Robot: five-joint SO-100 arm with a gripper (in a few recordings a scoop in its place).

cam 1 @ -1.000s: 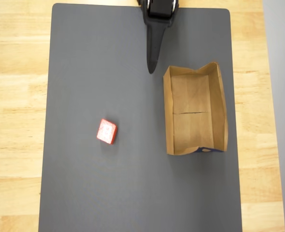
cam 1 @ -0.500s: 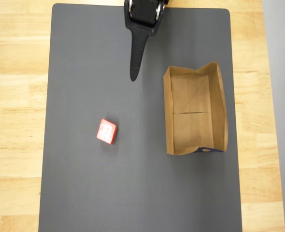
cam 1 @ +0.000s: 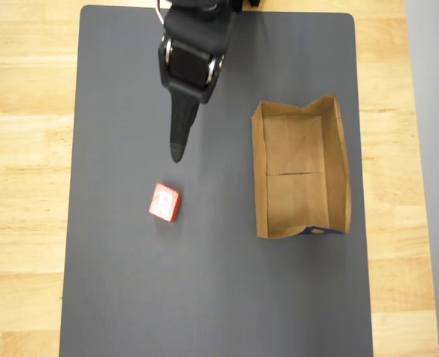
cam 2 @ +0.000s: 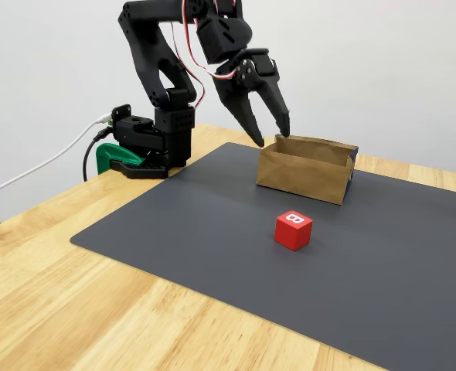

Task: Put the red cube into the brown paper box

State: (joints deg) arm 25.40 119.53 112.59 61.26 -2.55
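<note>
The red cube (cam 1: 164, 202) sits on the dark mat (cam 1: 130, 297), free of any grip, near the gripper (cam 2: 270, 130), whose spread, empty fingers hang above the mat short of the cube. The brown paper box (cam 1: 301, 169) lies well apart, holding nothing.

Bright, even, diffuse light in both views — sharp focus, no glare; the red cube (cam 2: 293, 229) casts just a faint soft shadow.
</note>
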